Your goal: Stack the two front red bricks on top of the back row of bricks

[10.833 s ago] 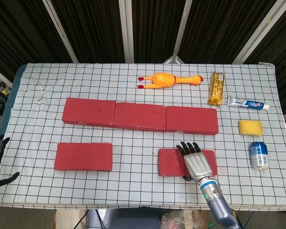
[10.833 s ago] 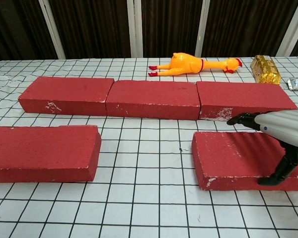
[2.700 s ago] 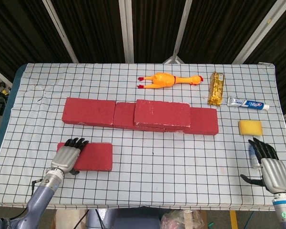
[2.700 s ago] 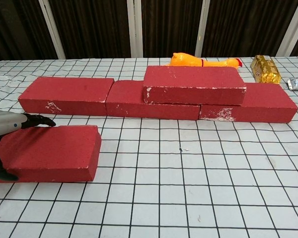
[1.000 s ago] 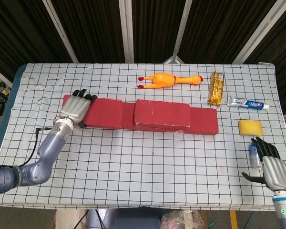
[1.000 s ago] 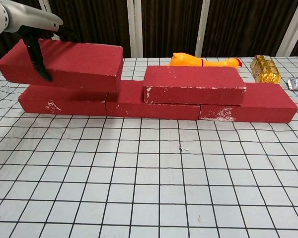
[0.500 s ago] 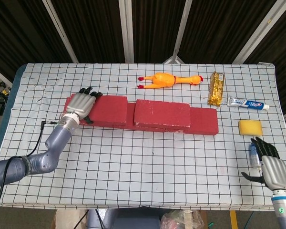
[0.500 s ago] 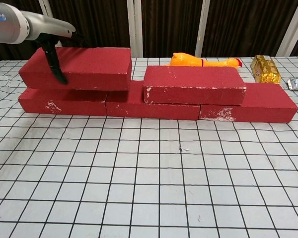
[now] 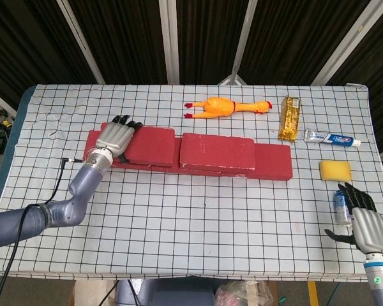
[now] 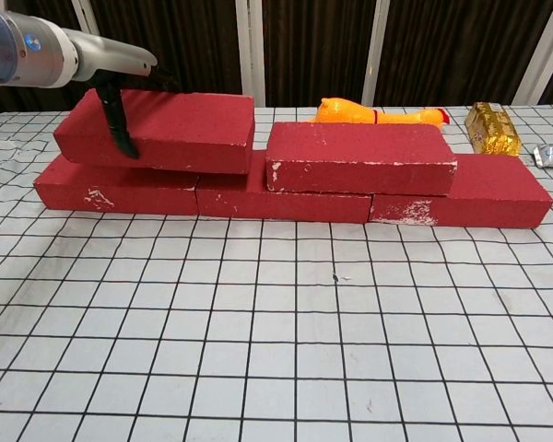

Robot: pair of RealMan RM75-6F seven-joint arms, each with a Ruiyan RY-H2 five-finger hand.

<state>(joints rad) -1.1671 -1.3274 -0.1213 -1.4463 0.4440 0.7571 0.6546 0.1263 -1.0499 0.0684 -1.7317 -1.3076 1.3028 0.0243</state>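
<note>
At nine o'clock the left hand (image 9: 115, 139) grips the second red brick (image 10: 161, 130), now further right on the back row (image 10: 286, 189) than a moment ago, nearly level just above it, while the right hand (image 9: 364, 223) at four o'clock rests open-fingered and empty.
</note>
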